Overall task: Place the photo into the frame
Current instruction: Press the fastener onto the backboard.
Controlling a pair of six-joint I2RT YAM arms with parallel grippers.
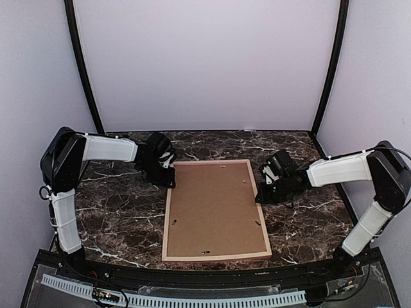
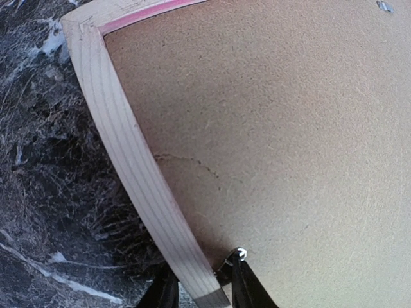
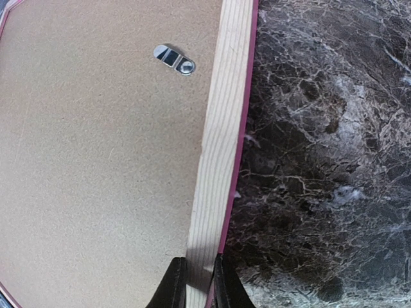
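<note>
The frame point(image 1: 167, 224) lies face down on the marble table, pale wood rails up, a pink edge showing point(image 3: 221, 128). A plain brown backing board point(image 1: 215, 208) fills it, and the photo is hidden. My left gripper point(image 1: 168, 174) is at the frame's far left corner. In the left wrist view its jaws point(image 2: 202, 292) straddle the left rail point(image 2: 138, 160). The inner finger point(image 2: 247, 289) stands a little off the rail, against a small metal tab point(image 2: 239, 254). My right gripper point(image 1: 260, 192) is part open at the right rail, its fingers straddling it in the right wrist view point(image 3: 199, 285).
A metal turn clip point(image 3: 174, 59) sits on the backing board near the right rail. Dark marble table point(image 1: 115, 212) surrounds the frame. Pale walls enclose the back and sides, and a black bar with a white strip point(image 1: 192, 298) runs along the near edge.
</note>
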